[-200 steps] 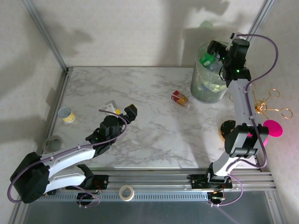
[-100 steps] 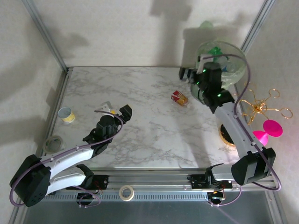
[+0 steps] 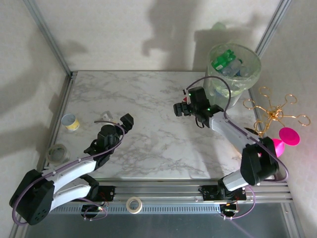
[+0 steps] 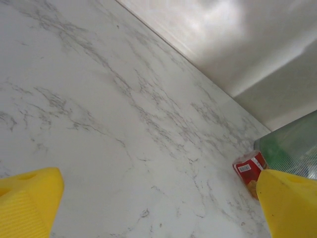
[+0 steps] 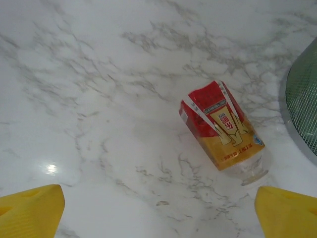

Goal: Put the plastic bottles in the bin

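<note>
The right gripper (image 5: pixel 158 213), fingers spread wide and empty, hovers with the red-labelled bottle (image 5: pixel 221 130) lying ahead between them, untouched; the left gripper (image 4: pixel 157 206) likewise gapes empty

You are looking at a robotics lab test cell: 2 arms (image 3: pixel 74 168) bolted to an aluminium rail (image 3: pixel 168 191) beside a marble-patterned surface (image 3: pixel 148 148), boxed in by plain white panels (image 3: pixel 124 34) and metal posts (image 3: pixel 47 34).

Top view overhead from behind; wrist views low, close, apparently sharing red-labelled bottle (image 5: pixel 220 130) (image 4: pixel 249 167).
</note>
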Tool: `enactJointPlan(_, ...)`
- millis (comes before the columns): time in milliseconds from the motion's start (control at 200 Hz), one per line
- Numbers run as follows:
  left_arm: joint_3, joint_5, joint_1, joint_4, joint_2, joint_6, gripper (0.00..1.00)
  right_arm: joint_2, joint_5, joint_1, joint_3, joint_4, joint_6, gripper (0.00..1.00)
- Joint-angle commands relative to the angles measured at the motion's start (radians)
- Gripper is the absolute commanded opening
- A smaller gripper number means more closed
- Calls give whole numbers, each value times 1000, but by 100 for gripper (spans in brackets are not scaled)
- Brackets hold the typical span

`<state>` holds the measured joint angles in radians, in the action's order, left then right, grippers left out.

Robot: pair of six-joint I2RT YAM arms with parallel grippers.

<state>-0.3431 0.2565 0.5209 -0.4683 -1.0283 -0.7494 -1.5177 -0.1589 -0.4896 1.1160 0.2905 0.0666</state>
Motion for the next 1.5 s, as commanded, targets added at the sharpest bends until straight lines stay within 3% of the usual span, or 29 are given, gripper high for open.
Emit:
enactJointPlan(0, 25, -26, -22, 17, 45, -24, 100, -105, -105, -1, 114, 68, -109, 99)
enactJointPlan(476, 61, -23, -51, 65, 135, -28, 100, -584, -261, 19, 534, 326, -271, 99)
enactJointPlan(1026, 41, -46, -58, 60, 118, -25, 100, -607, -105, 75, 448, 319, -235, 95)
enactJointPlan(1172, 43, -45, -58, 70, 133, -29, 100, -598, -81, 75, 426, 306, -227, 87)
enactJointPlan(1387, 50, -41, -58, 81, 157, -34, 100, -590, -58, 75, 415, 312, -217, 60)
enactJointPlan(1497, 54, -39, -58, 82, 163, -37, 100, -571, -34, 74, 412, 313, -207, 51)
